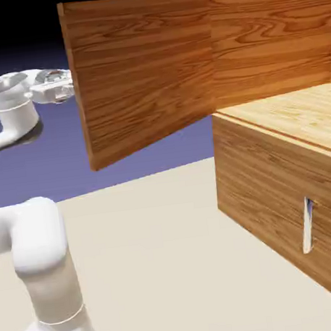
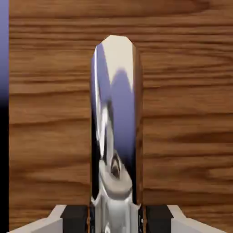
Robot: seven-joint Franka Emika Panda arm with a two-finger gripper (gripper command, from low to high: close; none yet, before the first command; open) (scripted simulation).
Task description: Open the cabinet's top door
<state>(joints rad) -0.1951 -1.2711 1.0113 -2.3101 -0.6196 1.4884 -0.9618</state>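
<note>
Wood-grain top door (image 1: 142,73) stands swung wide from the cabinet (image 1: 281,191), its silver handle (image 2: 116,132) clamped between the pincer (image 2: 116,218) tips.

The cabinet (image 1: 287,182) stands on the worktop (image 1: 158,257) at the exterior view's right. The top door (image 1: 143,76) juts leftward; the pincer (image 1: 63,92) meets its left edge, straddling the handle (image 2: 116,118).
</note>
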